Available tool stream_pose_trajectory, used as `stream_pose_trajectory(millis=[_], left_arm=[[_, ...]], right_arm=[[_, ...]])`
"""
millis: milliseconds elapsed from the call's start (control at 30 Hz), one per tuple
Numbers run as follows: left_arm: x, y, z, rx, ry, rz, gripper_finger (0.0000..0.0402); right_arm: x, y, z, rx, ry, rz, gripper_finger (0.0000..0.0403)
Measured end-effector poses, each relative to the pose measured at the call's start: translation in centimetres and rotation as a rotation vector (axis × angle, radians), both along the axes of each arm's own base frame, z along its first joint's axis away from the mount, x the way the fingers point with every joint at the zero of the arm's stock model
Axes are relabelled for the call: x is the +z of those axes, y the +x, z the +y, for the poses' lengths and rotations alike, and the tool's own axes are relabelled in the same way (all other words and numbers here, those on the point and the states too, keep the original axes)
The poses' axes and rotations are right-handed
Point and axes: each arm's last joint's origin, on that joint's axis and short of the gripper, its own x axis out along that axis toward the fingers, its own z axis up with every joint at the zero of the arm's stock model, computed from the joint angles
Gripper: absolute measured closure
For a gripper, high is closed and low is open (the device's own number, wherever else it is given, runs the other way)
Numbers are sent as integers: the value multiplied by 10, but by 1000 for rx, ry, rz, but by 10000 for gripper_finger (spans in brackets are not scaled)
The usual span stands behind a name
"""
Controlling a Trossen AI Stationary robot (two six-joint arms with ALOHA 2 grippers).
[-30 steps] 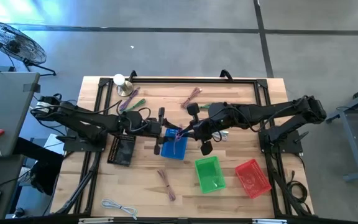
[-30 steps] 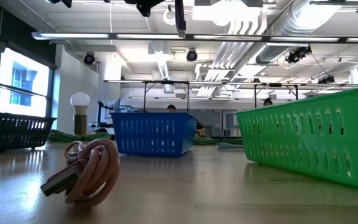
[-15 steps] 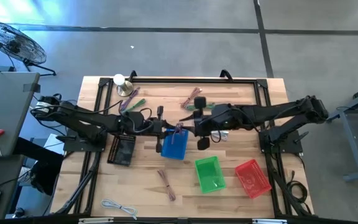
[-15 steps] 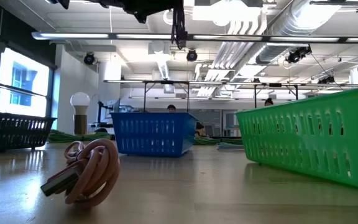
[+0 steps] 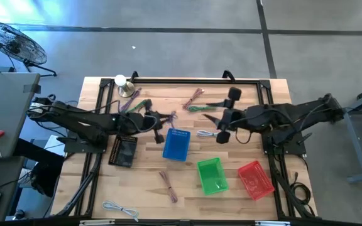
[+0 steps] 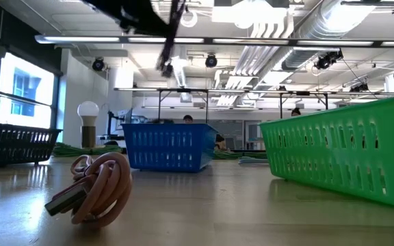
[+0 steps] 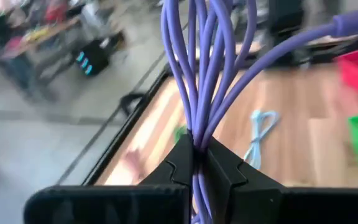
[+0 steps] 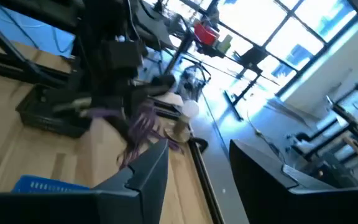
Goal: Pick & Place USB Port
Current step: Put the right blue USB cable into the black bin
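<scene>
My left gripper (image 5: 161, 119) is shut on a looped purple cable (image 5: 169, 117), held in the air just beyond the far left corner of the blue basket (image 5: 176, 144). In the low view the cable (image 6: 169, 34) slants down from the gripper high above that basket (image 6: 169, 147). The left wrist view shows its strands (image 7: 197, 62) fanning out past my fingers. My right gripper (image 5: 211, 111) stands open and holds nothing, to the right of the cable and well above the table. Its own view looks across at the left arm and the cable (image 8: 140, 127). My left gripper pinches several strands of the purple cable's loop (image 7: 196, 127) together between its two fingers (image 7: 173, 168). The fingers come nearly level from the table's left. The loops stick out beyond the fingertips, and the whole cable is lifted clear of the table and basket.
A green basket (image 5: 210, 176) and a red basket (image 5: 255, 179) stand near the front right, and a black basket (image 5: 123, 150) on the left. Loose cables lie about: pink (image 5: 168, 186), white (image 5: 119, 209), pale blue (image 5: 207, 133), green (image 5: 197, 108). A lamp (image 5: 121, 83) stands at the far left.
My right gripper has let go of the purple cable, opened, and drawn back up and toward the table's right edge. My left gripper has taken hold of the cable and swung it from above the blue basket toward the far left, turning as it went.
</scene>
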Motion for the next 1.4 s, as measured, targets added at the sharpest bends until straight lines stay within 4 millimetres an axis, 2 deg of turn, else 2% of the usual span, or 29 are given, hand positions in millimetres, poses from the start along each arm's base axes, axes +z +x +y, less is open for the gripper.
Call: stream_pose_trajectory(millis=[133, 300, 433, 567, 800, 1000, 1400], left_arm=[[8, -30, 5, 81, -110, 33, 391], [13, -77, 5, 203, -352, 18, 391], [6, -109, 4, 305, -593, 35, 392], [-5, -124, -3, 388, -780, 103, 392], [-20, -127, -17, 511, -944, 204, 392], [-38, -132, -26, 752, -1005, 350, 392], [-61, -113, -56, 871, -1066, 432, 392]], right_arm=[[-3, -6, -2, -38, 3, 41, 249], [-8, -8, -4, -58, -18, 95, 253], [-9, -8, -4, -56, -22, 113, 254], [-10, -8, -4, -56, -24, 120, 254], [-10, -8, -4, -57, -18, 121, 254], [-13, -9, -4, -56, -9, 146, 254], [-15, -9, -3, 0, 11, 166, 254]])
